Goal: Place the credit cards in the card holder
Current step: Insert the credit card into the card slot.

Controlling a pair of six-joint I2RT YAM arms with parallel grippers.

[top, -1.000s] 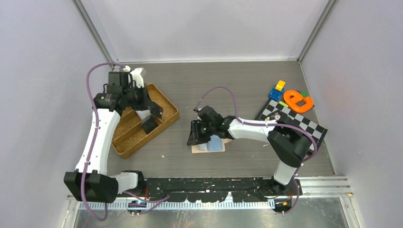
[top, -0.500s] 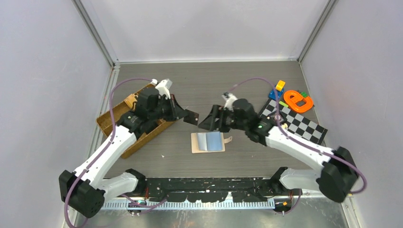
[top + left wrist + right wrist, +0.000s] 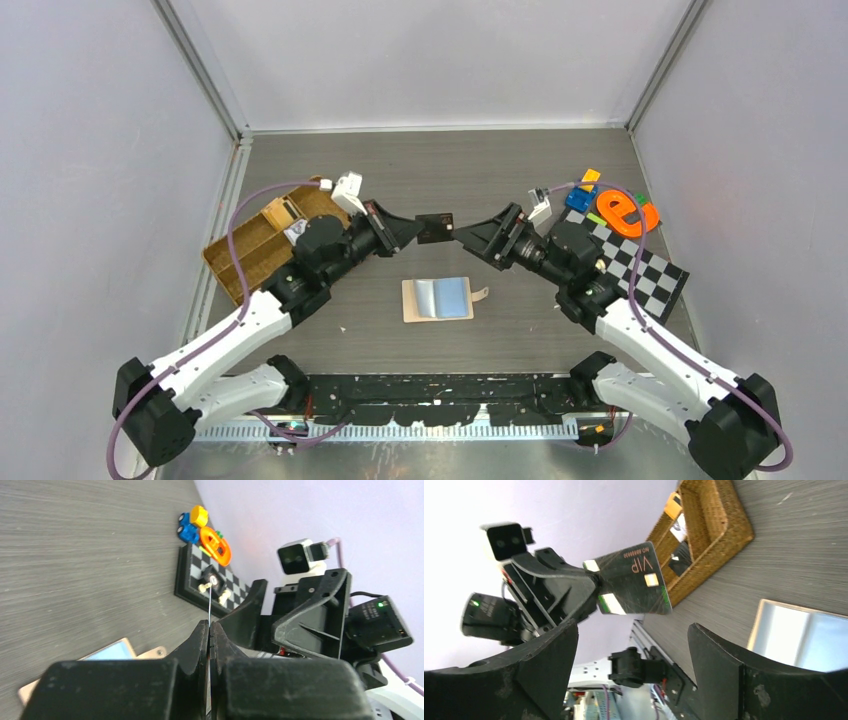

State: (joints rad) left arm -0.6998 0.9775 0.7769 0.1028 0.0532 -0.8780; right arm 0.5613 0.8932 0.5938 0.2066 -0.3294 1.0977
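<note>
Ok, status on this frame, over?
Left gripper shut on dark VIP card, midair. Right gripper open, facing card. Card holder open flat on table, light blue sleeves showing. No obstruction seen.

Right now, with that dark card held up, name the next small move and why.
Probably ease the right gripper forward around the free edge of the dark card and close: the left gripper pinches it in mid-air, and the right one faces it open.
</note>
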